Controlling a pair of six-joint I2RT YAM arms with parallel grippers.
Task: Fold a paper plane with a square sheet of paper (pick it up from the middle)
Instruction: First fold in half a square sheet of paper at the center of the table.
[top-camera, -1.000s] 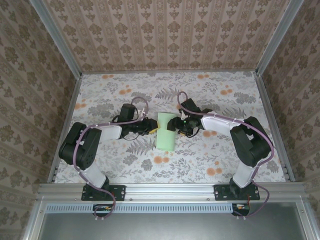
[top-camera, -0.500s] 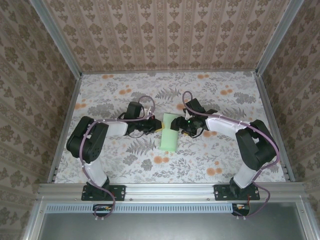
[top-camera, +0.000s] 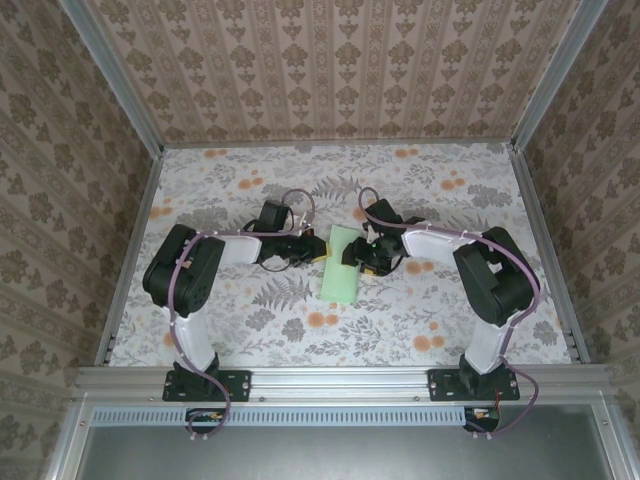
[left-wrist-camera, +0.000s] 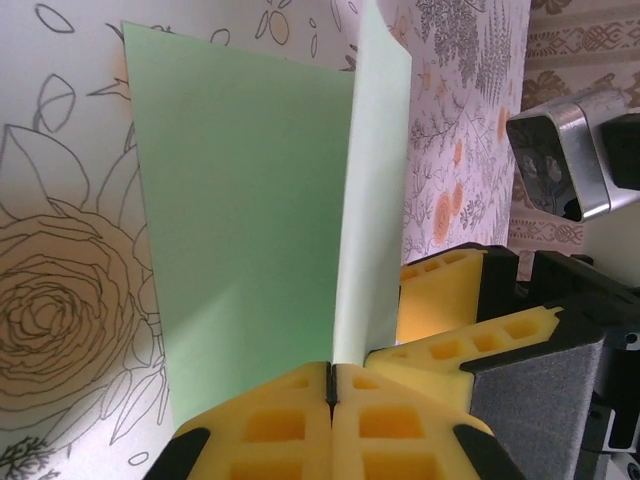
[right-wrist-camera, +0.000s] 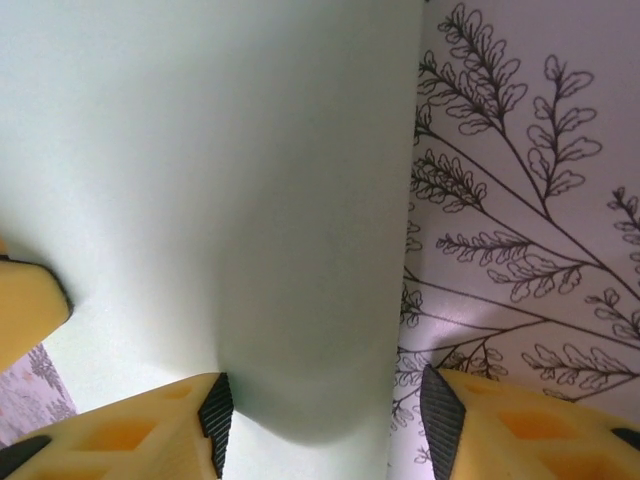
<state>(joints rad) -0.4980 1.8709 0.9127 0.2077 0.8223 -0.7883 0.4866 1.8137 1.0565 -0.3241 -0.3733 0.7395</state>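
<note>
The square sheet of paper (top-camera: 340, 268), pale mint green, lies at the middle of the floral tabletop, partly lifted into a fold. In the left wrist view one half (left-wrist-camera: 240, 220) lies flat and the other half (left-wrist-camera: 378, 190) stands upright. My left gripper (left-wrist-camera: 331, 378) is shut on the paper's near edge at the crease. My right gripper (right-wrist-camera: 325, 425) is open around the rounded fold of paper (right-wrist-camera: 300, 300). Its left pad (right-wrist-camera: 216, 418) touches the paper and its right pad (right-wrist-camera: 437, 415) stands clear of it. In the top view the left gripper (top-camera: 318, 250) and the right gripper (top-camera: 355, 256) meet over the sheet.
Aluminium rails and patterned walls (top-camera: 130, 200) enclose the table on three sides. Open tabletop (top-camera: 330, 190) lies behind the paper and more of it in front (top-camera: 330, 330). The right gripper's yellow fingers (left-wrist-camera: 450, 300) sit close beside the left gripper.
My left gripper has closed on the paper's edge. Both grippers have drawn in over the sheet, which now looks narrower and tilted. The right gripper's jaws have narrowed a little.
</note>
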